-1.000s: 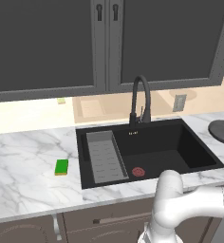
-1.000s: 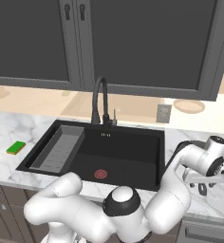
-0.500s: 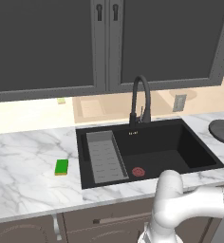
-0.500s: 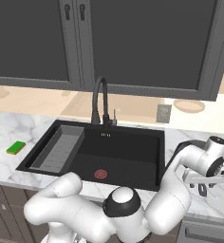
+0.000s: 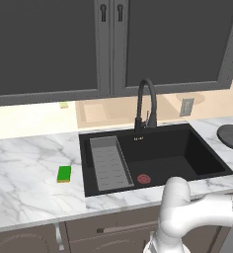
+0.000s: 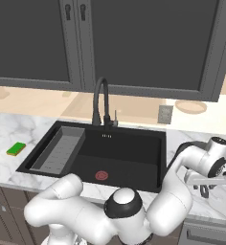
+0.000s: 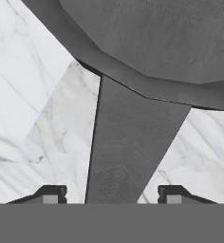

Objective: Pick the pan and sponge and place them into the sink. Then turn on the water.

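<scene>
The pan [image 5: 232, 136] lies on the marble counter right of the sink [image 5: 180, 153], dark grey and round. In the hand view its bowl [image 7: 147, 38] fills the top and its flat handle [image 7: 133, 137] runs down between my fingertips. My gripper [image 7: 111, 195] straddles that handle, open, with a gap of marble on each side. From the right base view the gripper [image 6: 203, 189] hangs low over the right counter. The green sponge [image 5: 64, 174] rests on the counter left of the sink [image 6: 129, 153], also seen as the sponge [image 6: 16, 149]. No water runs from the faucet [image 5: 147, 106].
A grey ribbed tray [image 5: 108, 163] sits in the sink's left part, with a red drain [image 5: 144, 179] in the basin floor. Dark wall cabinets hang above the faucet [image 6: 101, 103]. My own arm loops across the counter's front edge.
The hand is still low over the right counter. Pan, sponge and faucet have not moved.
</scene>
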